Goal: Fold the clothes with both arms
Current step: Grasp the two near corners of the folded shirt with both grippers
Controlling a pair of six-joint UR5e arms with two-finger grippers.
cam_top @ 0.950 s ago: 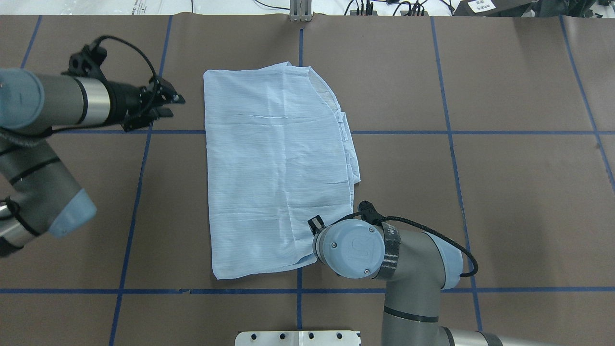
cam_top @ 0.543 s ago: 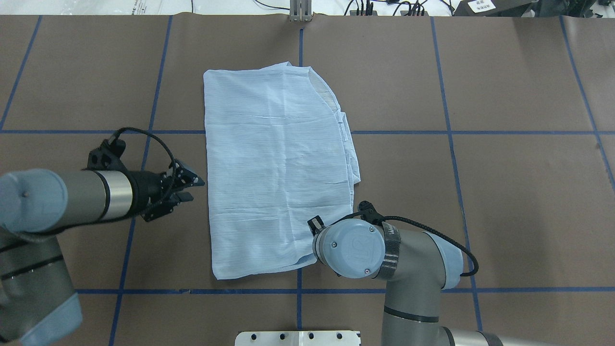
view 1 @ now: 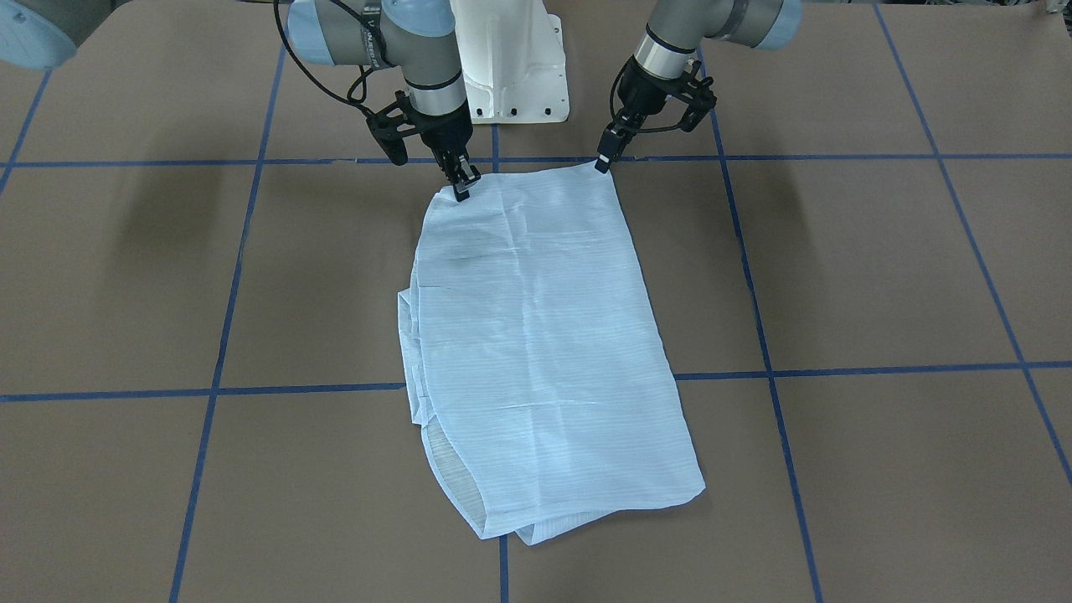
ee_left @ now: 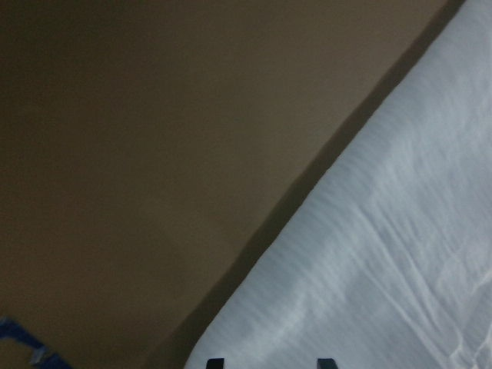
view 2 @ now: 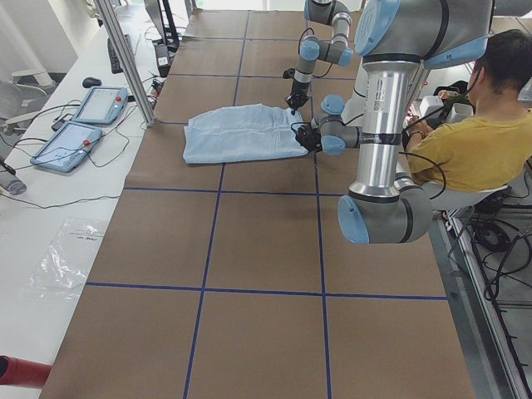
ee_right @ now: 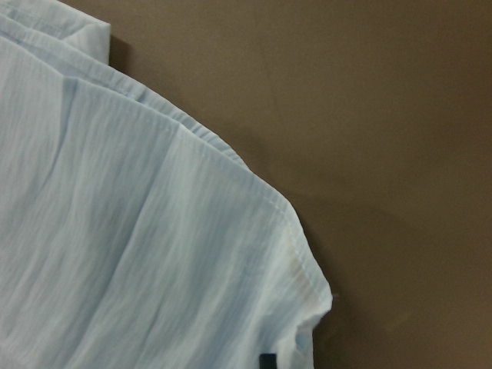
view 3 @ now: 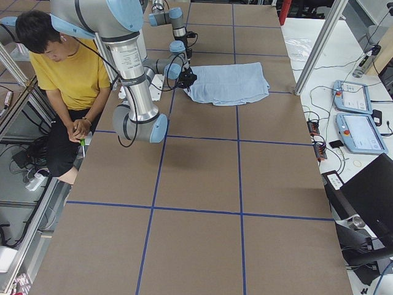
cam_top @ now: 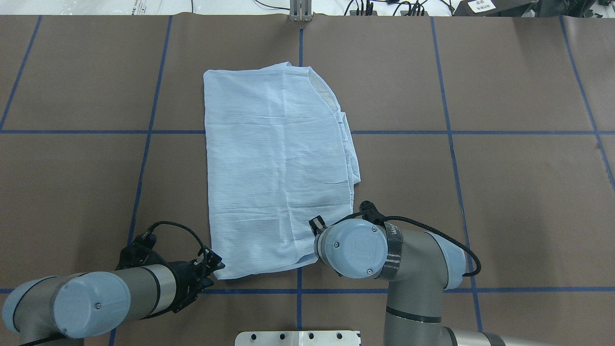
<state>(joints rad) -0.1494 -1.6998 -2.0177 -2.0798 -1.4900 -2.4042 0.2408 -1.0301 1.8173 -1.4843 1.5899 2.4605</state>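
Observation:
The light-blue pinstriped shirt (cam_top: 274,168) lies folded into a long rectangle on the brown table; it also shows in the front view (view 1: 536,352). My left gripper (cam_top: 216,267) is at the shirt's near-left corner, low over the table (view 1: 603,161). In the left wrist view its two fingertips (ee_left: 215,363) stand apart over the shirt's edge (ee_left: 384,269), so it is open. My right gripper (view 1: 461,191) is down on the near-right corner. In the right wrist view it is closed on the shirt's hem (ee_right: 292,254). In the overhead view its wrist joint hides it.
The white pedestal base (view 1: 511,75) stands between the arms at the near table edge. A seated operator in a yellow shirt (view 2: 465,141) is behind the robot. Two teach pendants (view 2: 83,125) lie on the side bench. Blue tape lines cross the table.
My left arm has swept from beside the shirt's far-left part back toward the robot, down to the shirt's near-left corner. The right arm and the shirt have stayed in place.

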